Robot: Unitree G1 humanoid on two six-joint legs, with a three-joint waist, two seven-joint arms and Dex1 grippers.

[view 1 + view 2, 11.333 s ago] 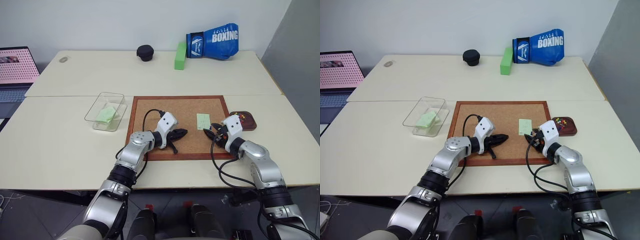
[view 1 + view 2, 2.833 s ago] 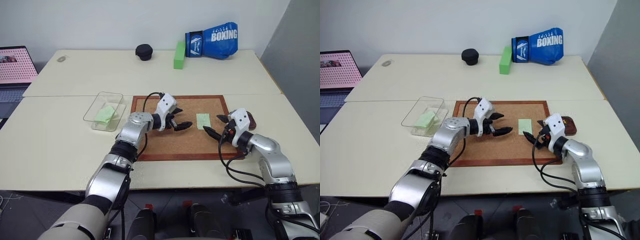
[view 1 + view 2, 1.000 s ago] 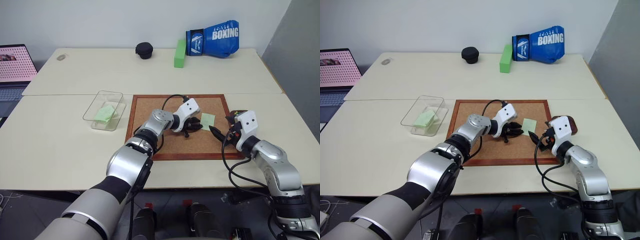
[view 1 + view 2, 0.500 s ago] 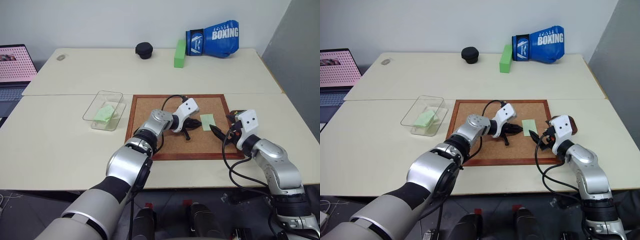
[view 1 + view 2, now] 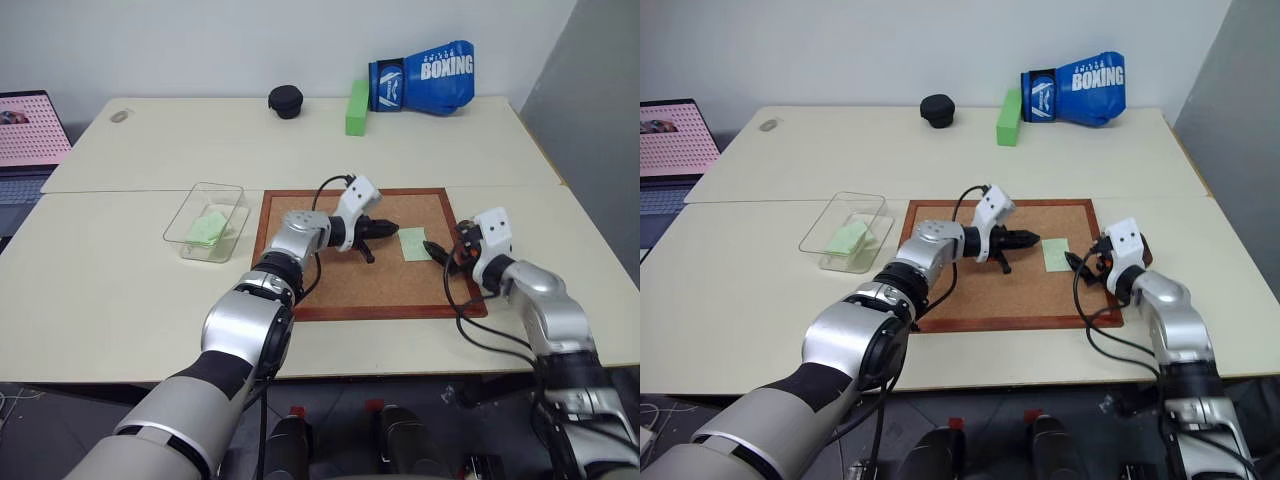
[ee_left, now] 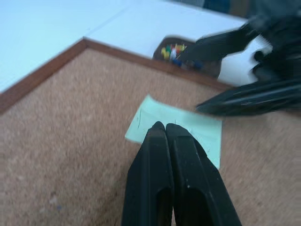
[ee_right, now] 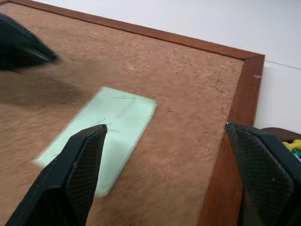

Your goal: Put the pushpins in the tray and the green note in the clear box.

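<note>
Head views: the left gripper (image 5: 385, 226), jaws closed and empty, hovers over the corkboard (image 5: 330, 285) beside the green note (image 5: 413, 243). Left wrist view: pushpins (image 6: 172, 50) fill the tray (image 6: 209, 69). Right wrist view: the right gripper (image 7: 164, 160) gapes wide over the note.

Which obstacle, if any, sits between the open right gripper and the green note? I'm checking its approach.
Nothing visible does. The right gripper faces the green note across bare corkboard; the shut left gripper hovers at the note's opposite side.
</note>
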